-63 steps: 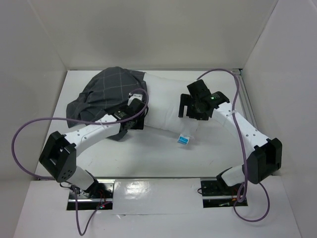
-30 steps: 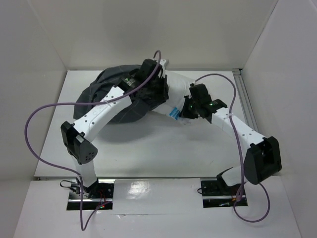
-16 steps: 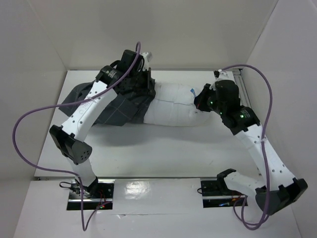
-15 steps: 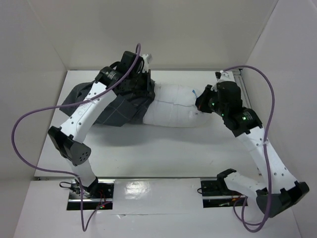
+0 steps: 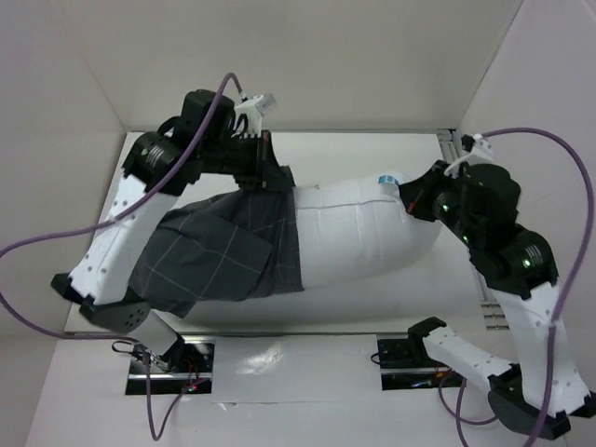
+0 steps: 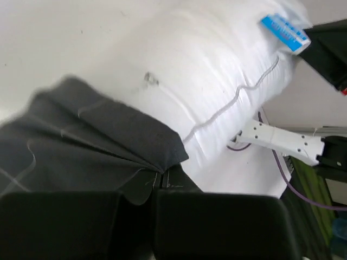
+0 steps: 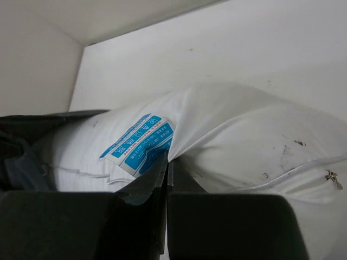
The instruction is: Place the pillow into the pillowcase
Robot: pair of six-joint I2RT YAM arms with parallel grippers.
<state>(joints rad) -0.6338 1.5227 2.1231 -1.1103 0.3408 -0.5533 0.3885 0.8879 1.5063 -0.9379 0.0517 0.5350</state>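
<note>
The pillow (image 5: pixel 358 233) hangs stretched left to right, apparently lifted off the counter (image 5: pixel 363 151), with its left half inside the pillowcase (image 5: pixel 219 247) and its right half bare. Its long axis runs straight between the two arms. The left end effector (image 6: pixel 160 181) is clenched on the case's mouth edge near the pillow's middle. The right end effector (image 7: pixel 167 158) is clenched on the bare corner beside the blue tag (image 7: pixel 138 143). The uncovered length lies to the right of the left end effector, so the case probably has to be drawn that way.
</note>
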